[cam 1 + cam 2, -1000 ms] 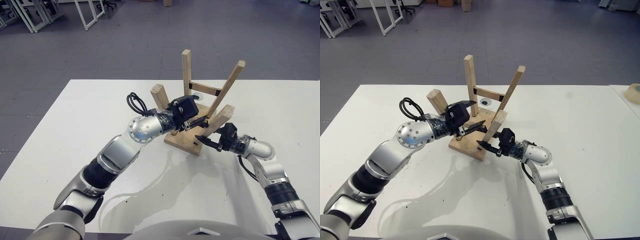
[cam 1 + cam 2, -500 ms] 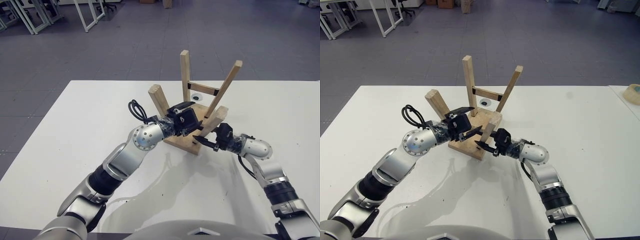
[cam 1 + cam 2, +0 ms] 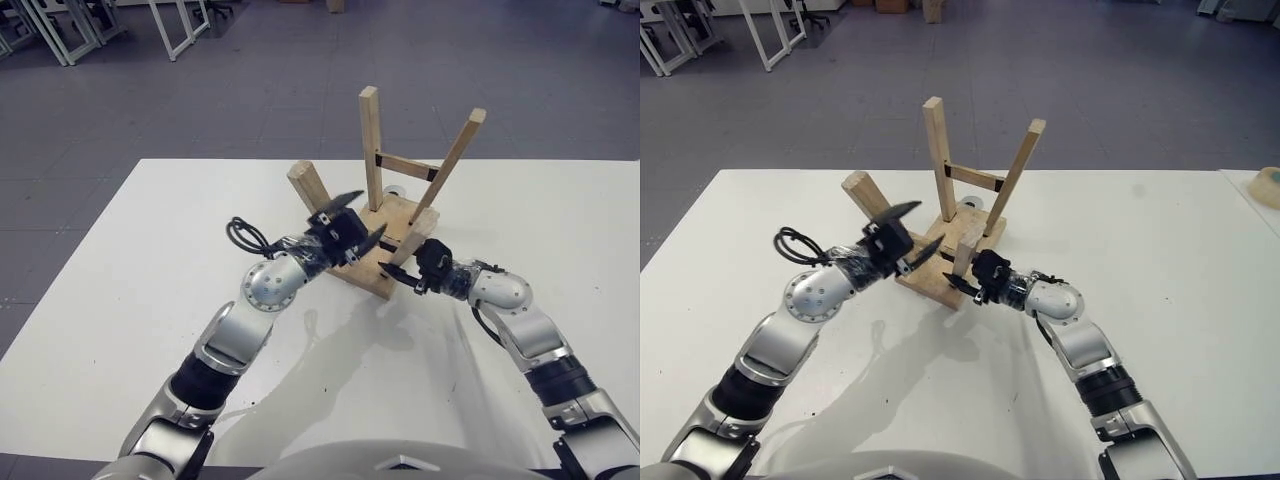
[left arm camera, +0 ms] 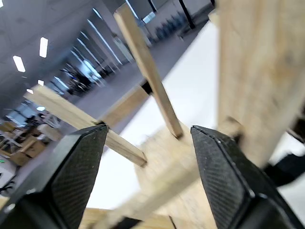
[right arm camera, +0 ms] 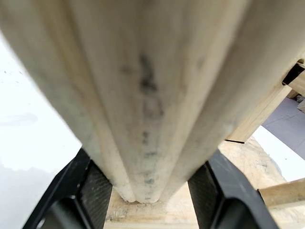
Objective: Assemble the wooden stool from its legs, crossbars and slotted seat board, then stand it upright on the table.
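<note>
Stool (image 3: 396, 216) inverted, each leg (image 3: 371, 150) pointing up

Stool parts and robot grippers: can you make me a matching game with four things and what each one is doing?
Things:
1. left gripper
2. right gripper
3. seat board
4. crossbar

States:
A. lying on the table, under the legs
B. shut on the near leg
C. open wide
D. joining the two far legs

Pairs: 1-C, 2-B, 3-A, 4-D
</note>
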### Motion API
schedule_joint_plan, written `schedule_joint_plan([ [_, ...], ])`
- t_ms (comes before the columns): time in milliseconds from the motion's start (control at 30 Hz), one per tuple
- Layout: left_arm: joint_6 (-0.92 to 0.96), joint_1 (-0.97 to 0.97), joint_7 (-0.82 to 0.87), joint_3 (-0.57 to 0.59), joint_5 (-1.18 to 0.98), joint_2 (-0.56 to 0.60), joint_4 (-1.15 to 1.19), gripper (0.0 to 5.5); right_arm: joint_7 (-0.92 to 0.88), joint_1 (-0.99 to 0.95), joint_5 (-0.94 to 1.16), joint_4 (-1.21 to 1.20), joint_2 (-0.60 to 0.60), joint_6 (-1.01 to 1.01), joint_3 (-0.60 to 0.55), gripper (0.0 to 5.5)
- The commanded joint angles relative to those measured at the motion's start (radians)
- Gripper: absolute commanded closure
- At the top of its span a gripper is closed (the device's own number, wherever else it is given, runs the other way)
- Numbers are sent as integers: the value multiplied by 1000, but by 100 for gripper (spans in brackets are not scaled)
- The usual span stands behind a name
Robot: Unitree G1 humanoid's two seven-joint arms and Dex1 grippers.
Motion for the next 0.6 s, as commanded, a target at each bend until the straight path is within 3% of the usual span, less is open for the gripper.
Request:
schedule_joint_plan([
  [33, -194, -35, 117, 165, 29, -51, -103, 228, -18, 58, -112, -39, -63, 209, 27, 347],
  [200, -220, -69, 181, 258, 87, -68, -83, 228, -44, 38, -74, -141, -39, 339, 1, 347],
  [433, -212, -51, 155, 254, 91, -86, -49, 228, -53, 23, -33, -210, -5, 429, -31, 347],
  [600, -216, -18, 145, 266, 93, -84, -46, 228, -31, 22, -10, -257, 3, 454, -60, 234],
])
